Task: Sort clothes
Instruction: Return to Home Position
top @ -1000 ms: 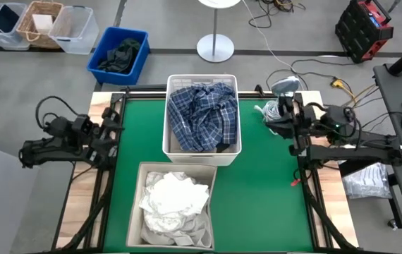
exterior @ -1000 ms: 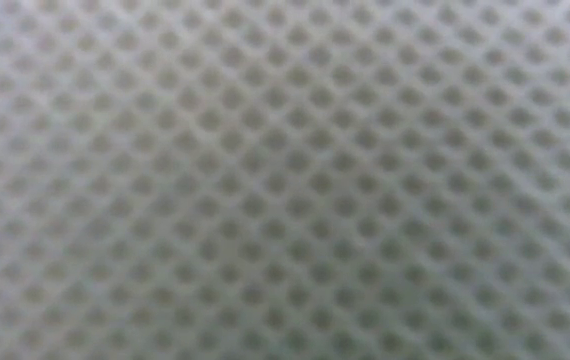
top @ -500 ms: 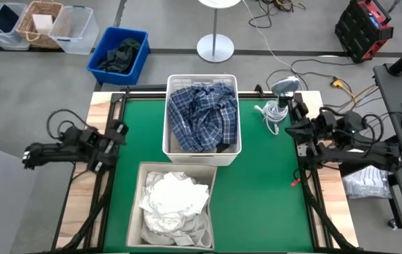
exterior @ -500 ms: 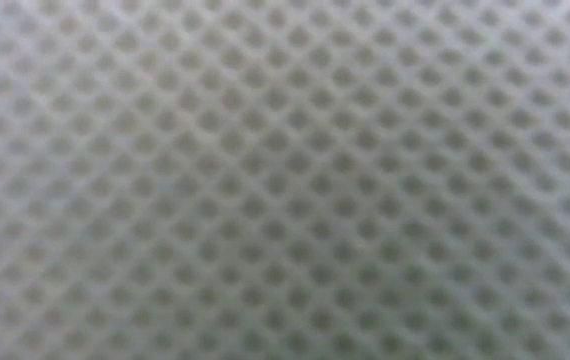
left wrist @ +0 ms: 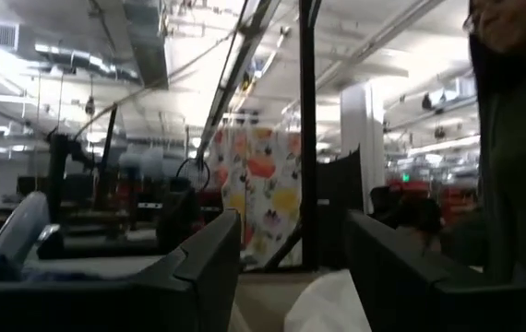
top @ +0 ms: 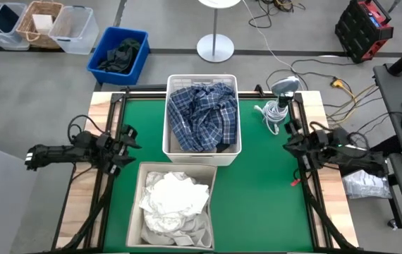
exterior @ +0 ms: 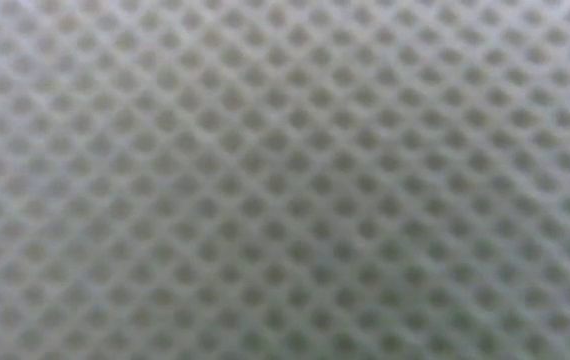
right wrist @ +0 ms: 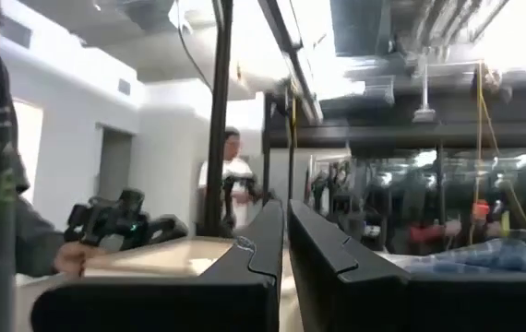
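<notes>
The blue-and-white plaid shirt (top: 202, 115) fills the white basket (top: 169, 144) at the table's far middle; the right wrist view also catches this shirt (right wrist: 484, 256). White clothes (top: 174, 199) lie heaped in the beige box (top: 136, 212) near the front edge, and a white fold (left wrist: 329, 304) shows in the left wrist view. My left gripper (top: 130, 135) hangs open at the table's left edge, its fingers (left wrist: 217, 254) apart with nothing between them. My right gripper (right wrist: 286, 221) is shut and empty at the table's right edge (top: 287, 138). Both point up and inward.
A blue bin (top: 118, 55) with dark green cloth stands on the floor beyond the far left corner. A coiled white cable (top: 271, 113) lies at the far right corner. Green mat (top: 271, 190) lies bare right of the boxes. A dotted mesh (exterior: 285, 180) fills the low view. A person (right wrist: 231, 184) stands beyond the table.
Both arms have folded lower at the table's sides. The left gripper has sunk and slid slightly toward the boxes; the right gripper has sunk and drifted toward the near edge, tipping more upward. The clothes have kept still.
</notes>
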Robot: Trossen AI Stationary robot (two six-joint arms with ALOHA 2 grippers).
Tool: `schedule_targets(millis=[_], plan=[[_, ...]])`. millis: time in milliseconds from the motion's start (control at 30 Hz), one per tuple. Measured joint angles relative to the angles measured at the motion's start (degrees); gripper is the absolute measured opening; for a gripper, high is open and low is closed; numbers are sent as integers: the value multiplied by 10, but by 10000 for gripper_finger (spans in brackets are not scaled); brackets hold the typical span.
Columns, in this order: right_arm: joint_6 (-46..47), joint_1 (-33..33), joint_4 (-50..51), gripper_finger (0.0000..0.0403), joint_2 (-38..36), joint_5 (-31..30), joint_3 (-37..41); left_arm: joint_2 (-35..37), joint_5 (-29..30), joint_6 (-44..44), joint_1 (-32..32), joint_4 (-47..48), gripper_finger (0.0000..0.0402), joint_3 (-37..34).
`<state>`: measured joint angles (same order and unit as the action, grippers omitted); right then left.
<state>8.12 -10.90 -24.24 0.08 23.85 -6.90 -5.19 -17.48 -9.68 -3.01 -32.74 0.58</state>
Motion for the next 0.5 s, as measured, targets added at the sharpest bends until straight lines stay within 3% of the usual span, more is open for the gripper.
schedule_targets(millis=[100,500], plan=[[12,0,-82,13,13,19,59,-3,-3,21,-1,36,174,0],[-65,0,-64,13,3,72,62,-7,-8,96,-1,100,174,0]])
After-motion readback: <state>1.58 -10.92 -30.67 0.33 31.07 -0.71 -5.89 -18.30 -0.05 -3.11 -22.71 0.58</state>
